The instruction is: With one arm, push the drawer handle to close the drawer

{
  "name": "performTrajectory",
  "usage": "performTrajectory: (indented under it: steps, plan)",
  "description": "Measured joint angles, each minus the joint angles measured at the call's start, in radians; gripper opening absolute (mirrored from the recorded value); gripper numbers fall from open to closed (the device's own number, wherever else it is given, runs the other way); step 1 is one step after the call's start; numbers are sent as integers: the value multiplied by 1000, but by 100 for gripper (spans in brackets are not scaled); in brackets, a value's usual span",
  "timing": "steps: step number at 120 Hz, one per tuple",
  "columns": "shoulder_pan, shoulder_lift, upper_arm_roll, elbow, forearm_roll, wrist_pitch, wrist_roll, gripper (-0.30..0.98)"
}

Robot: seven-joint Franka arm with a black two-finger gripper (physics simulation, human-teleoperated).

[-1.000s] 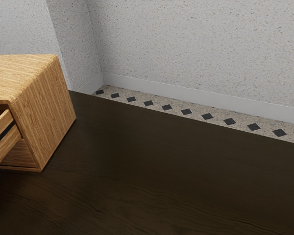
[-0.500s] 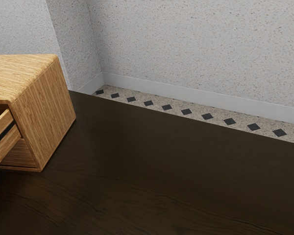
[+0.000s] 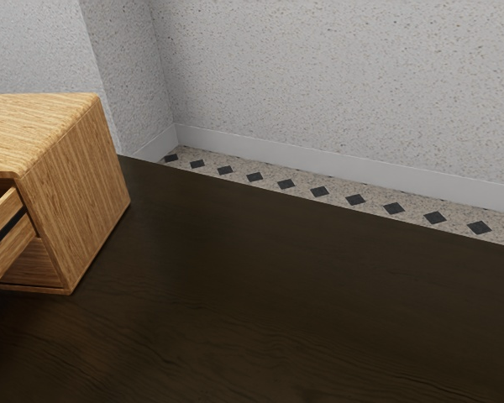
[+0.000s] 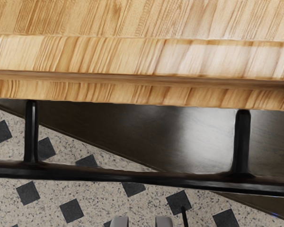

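In the exterior view, the wooden cabinet (image 3: 76, 193) stands at the left edge with its drawer (image 3: 7, 248) pulled out; a dark rail runs along the drawer's side, and the drawer's front is out of frame. The wrist view looks down on the cabinet's pale wood and the long black bar handle (image 4: 132, 177), which is joined to the wooden front (image 4: 132, 94) by two posts. My gripper (image 4: 142, 222) is open, its two grey fingertips apart with nothing between them. It appears beyond the bar, on the side away from the wood; whether it touches the bar I cannot tell.
The dark table (image 3: 302, 294) stretches to the exterior view's right, past the cabinet. Behind it are a speckled floor with black diamonds (image 3: 319, 192) and a grey wall (image 3: 344, 84). A thin black rod (image 4: 185, 217) shows near the fingertips in the wrist view.
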Motion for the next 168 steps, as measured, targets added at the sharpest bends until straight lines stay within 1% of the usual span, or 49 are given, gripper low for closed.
performTrajectory:
  steps: [41, 65, 156, 168]
  plan:
    - [0, 83, 31, 4, -3, 94, 4, -3]
    - [0, 96, 29, 7, -12, 150, 11, -3]
    - [0, 261, 10, 53, -129, 387, 58, -2]
    - [0, 298, 1, 72, -151, 409, 64, -2]
